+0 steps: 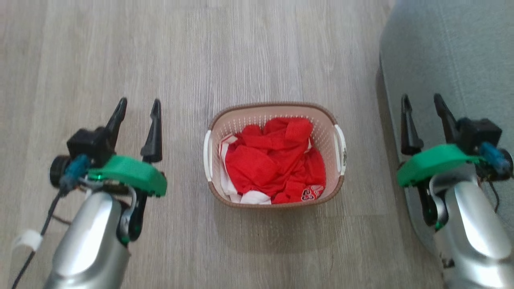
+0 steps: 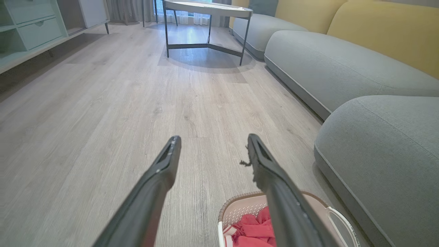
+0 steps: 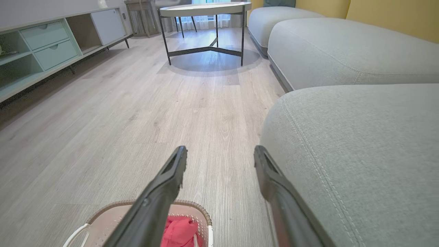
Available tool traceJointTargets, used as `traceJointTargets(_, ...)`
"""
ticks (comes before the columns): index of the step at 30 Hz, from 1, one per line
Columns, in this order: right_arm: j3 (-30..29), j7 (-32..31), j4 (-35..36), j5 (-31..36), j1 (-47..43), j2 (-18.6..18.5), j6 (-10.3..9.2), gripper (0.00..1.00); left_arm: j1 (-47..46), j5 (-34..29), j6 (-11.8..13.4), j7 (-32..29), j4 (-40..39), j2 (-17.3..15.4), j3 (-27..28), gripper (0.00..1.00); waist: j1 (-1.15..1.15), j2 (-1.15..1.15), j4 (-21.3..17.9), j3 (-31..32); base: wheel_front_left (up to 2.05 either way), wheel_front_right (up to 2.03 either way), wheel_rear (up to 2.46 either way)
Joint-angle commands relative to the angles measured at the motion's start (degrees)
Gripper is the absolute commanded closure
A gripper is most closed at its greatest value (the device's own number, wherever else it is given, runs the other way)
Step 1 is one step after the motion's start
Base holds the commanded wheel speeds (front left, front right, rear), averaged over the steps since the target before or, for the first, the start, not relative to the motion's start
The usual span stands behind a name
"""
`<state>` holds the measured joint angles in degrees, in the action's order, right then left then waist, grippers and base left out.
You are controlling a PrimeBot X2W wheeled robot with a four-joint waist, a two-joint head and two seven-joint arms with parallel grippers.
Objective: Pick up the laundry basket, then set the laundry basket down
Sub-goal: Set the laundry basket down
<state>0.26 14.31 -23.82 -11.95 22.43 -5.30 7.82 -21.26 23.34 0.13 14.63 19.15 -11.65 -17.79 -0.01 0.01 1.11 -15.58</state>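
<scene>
Laundry basket (image 1: 277, 107) contact had not been made by either arm. The left gripper (image 1: 139, 101) was held with its fingers spread and nothing between them, well apart from the left white handle (image 1: 207, 154). The right gripper (image 1: 421, 96) was likewise spread and empty, well to the right of the right white handle (image 1: 341, 148) and by the edge of the grey sofa (image 1: 453, 52). Between the two grippers, the laundry basket was seen standing upright on the wood floor (image 1: 120, 48), with a red garment (image 1: 277, 160) bunched inside it.

The task was therefore judged to be at its very start. The pick-up was not yet done, and the setting down was left as well.

In the head view, both handles and the gaps out to each gripper were laid out together from above. In the wrist views, just a corner of the basket was caught at the bottom edge beside the fingers. The far room was given there instead: a round-topped table (image 2: 205, 8) on dark legs, a pale low cabinet (image 2: 31, 31) with drawers on the left, and yellow back cushions (image 2: 387, 31) behind the sofa seats on the right.
</scene>
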Motion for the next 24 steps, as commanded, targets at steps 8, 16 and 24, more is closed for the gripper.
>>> traceJointTargets(8,0.6,0.7,5.2,1.2,-5.2,1.2,-0.33,0.00,6.7,-1.1,2.0,0.2,-6.7,-2.3,3.4,0.00,0.01,-0.01,-0.6,5.4,0.00,0.00,0.00)
traceJointTargets(16,0.3,-1.9,9.1,1.7,-10.5,1.6,-0.33,0.00,13.7,-1.0,4.8,-2.5,-13.4,-3.8,3.8,0.00,0.01,-0.01,-0.5,9.2,0.00,0.00,0.00)
traceJointTargets(24,-0.3,-5.6,15.6,1.6,-15.0,1.9,-0.33,0.00,18.2,-0.6,7.1,-5.2,-19.3,-4.7,4.1,0.00,0.01,-0.01,-0.2,12.1,0.00,0.00,0.00)
